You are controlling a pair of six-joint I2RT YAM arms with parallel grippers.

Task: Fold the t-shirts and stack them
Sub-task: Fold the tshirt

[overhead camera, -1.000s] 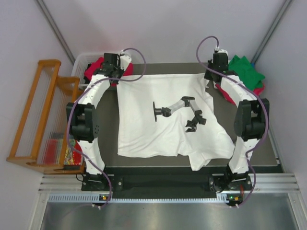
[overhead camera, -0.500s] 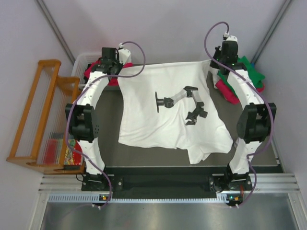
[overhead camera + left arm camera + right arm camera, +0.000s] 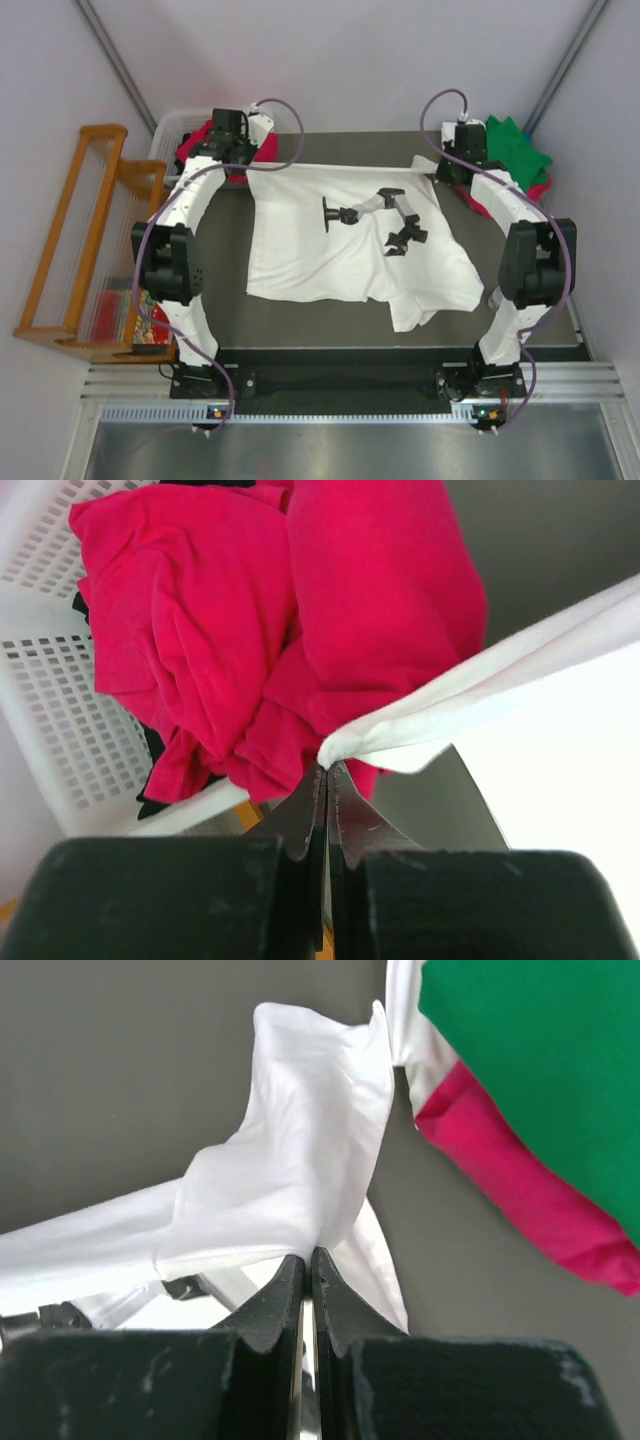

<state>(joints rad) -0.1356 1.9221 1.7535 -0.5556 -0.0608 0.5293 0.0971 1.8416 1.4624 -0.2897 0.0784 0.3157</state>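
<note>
A large white t-shirt (image 3: 340, 260) with a black chest print lies spread on the dark table, its far edge stretched in a straight line between both grippers. My left gripper (image 3: 246, 167) is shut on the far left corner; the left wrist view shows the white hem (image 3: 400, 730) pinched at my left gripper (image 3: 326, 768). My right gripper (image 3: 438, 168) is shut on the far right corner, with bunched white cloth (image 3: 290, 1180) above my right gripper (image 3: 308, 1253). A green t-shirt (image 3: 540, 1070) lies on a crimson one (image 3: 520, 1190) at the far right.
A white slotted basket (image 3: 60, 730) at the far left holds crimson shirts (image 3: 250, 610). A wooden rack (image 3: 80, 240) stands off the table's left side. Dark table surface (image 3: 230, 310) shows around the white shirt's near edge.
Both grippers carried the white shirt's far edge up and away, then drew it back toward the near side. That edge now runs taut and straight, and the shirt looks shorter front to back.
</note>
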